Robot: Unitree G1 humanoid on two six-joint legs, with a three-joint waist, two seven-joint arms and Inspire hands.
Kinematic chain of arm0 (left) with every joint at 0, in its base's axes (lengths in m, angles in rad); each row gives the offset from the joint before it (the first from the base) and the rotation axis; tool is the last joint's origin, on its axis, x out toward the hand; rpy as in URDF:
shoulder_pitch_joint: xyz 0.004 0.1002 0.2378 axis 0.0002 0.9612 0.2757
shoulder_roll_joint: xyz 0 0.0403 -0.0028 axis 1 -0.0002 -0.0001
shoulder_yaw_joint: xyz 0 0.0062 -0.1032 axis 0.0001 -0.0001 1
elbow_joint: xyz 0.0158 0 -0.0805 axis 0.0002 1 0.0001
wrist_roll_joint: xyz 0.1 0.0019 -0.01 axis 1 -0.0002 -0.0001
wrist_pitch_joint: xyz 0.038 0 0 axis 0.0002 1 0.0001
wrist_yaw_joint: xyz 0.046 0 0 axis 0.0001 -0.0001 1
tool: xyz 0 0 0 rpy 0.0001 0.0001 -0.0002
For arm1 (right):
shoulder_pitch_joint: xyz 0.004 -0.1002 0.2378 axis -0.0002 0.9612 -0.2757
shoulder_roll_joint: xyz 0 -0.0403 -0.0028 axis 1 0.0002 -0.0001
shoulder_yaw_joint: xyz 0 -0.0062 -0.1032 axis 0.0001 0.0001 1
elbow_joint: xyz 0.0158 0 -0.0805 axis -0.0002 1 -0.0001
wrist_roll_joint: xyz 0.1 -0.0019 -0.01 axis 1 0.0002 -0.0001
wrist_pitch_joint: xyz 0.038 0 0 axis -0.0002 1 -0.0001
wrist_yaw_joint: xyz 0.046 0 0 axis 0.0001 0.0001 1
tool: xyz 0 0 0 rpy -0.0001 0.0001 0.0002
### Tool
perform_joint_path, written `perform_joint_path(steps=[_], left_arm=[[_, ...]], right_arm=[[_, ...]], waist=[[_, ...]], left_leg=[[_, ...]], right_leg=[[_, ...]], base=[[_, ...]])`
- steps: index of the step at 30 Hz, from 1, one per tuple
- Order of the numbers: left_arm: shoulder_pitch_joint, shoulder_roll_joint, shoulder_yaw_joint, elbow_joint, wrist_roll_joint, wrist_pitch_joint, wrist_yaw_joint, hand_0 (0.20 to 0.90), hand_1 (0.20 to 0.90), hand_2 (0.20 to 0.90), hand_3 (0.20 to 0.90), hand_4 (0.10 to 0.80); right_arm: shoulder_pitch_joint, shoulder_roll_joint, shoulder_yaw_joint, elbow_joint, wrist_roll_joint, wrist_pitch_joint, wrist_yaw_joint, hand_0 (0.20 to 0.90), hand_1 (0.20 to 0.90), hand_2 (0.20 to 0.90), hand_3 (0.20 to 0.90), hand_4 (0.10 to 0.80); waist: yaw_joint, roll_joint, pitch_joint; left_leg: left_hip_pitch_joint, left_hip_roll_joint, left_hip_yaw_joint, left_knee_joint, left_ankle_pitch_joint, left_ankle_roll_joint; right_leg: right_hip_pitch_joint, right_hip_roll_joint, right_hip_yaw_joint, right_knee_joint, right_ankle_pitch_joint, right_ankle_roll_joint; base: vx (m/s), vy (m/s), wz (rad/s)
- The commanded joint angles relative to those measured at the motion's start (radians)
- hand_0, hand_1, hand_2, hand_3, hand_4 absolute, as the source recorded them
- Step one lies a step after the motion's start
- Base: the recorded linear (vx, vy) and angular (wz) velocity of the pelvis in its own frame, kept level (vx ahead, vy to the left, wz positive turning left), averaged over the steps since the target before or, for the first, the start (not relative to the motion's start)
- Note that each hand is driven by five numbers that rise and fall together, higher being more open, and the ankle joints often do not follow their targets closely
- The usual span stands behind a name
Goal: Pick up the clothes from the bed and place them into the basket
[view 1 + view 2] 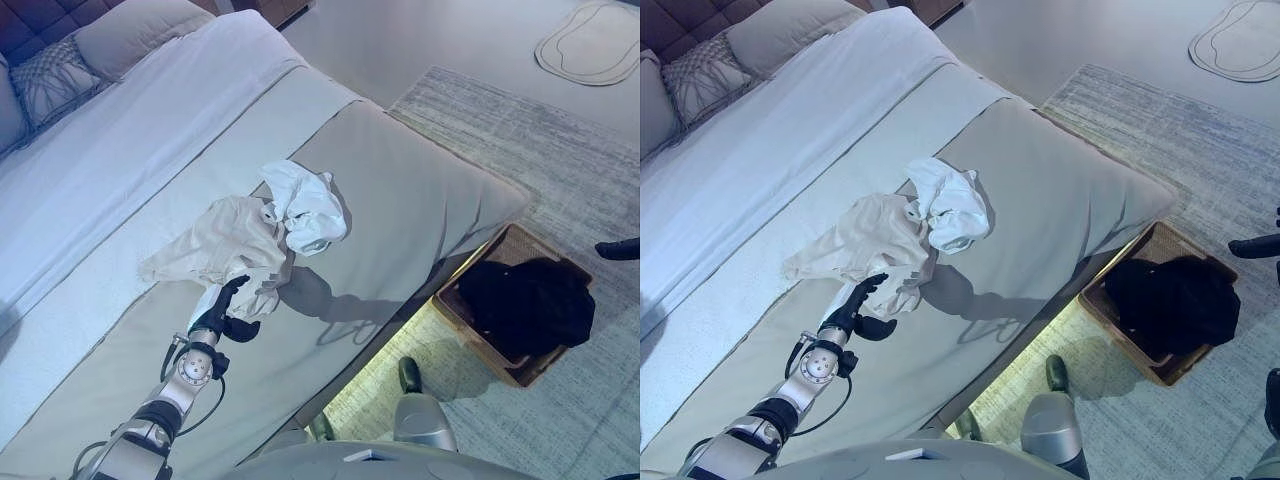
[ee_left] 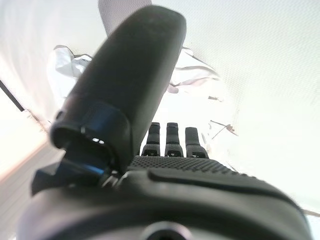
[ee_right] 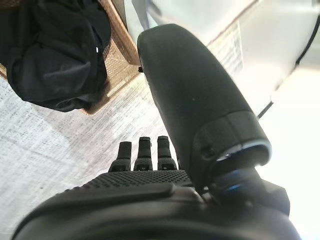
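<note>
Left hand: dark left hand (image 1: 225,312) with fingers straight, at the near edge of the crumpled cream and white clothes (image 1: 255,235) on the grey-covered bed (image 1: 400,190).
Right hand: moving right hand (image 3: 165,165), fingers relaxed, above the rug.
Grasp advice: push deeper into the cloth before curling, gathering both pieces.
Container: brown woven basket (image 1: 470,318) on the floor beside the bed, already holding a black garment (image 1: 530,300).

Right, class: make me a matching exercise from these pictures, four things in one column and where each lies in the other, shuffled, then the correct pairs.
Things:
1. white garment
2. black garment
3. basket
4. left hand

Places:
A. in the basket
B. on the rug beside the bed
C. crumpled on the bed, against the beige garment
D. at the near edge of the beige garment

Pairs: 1-C, 2-A, 3-B, 4-D
</note>
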Motion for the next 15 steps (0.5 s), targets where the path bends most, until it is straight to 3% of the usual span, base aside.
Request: perform_joint_path(steps=[1,8,15], left_arm=[[-0.033,0.087,0.004,-0.021,-0.026,-0.006,0.021,0.9,0.9,0.9,0.9,0.8],[-0.023,0.072,0.01,0.004,-0.024,-0.013,0.053,0.9,0.9,0.9,0.9,0.8],[0.023,0.046,0.025,0.022,-0.005,-0.032,0.086,0.9,0.9,0.9,0.9,0.8]], right_arm=[[-0.076,0.043,0.081,-0.104,-0.072,-0.08,-0.032,0.9,0.9,0.9,0.9,0.8],[-0.179,0.091,0.256,-0.227,-0.226,-0.132,-0.077,0.9,0.9,0.9,0.9,0.8],[-0.287,0.14,0.339,-0.276,-0.339,-0.102,-0.283,0.9,0.9,0.9,0.9,0.8]], waist=[[0.035,-0.12,-0.128],[0.078,-0.144,-0.128],[0.147,-0.158,-0.121]], left_leg=[[-0.034,0.021,0.006,0.07,-0.07,-0.025],[-0.051,0.015,-0.029,0.061,-0.052,-0.025],[-0.069,0.005,-0.073,0.086,-0.054,-0.025]], right_leg=[[-0.028,-0.017,-0.018,0.119,-0.104,0.017],[-0.016,-0.02,-0.046,0.111,-0.102,0.016],[0.013,-0.031,-0.09,0.116,-0.114,0.007]], base=[[-0.003,-0.003,0.13],[0.0,-0.003,0.1],[0.103,0.025,0.23]])
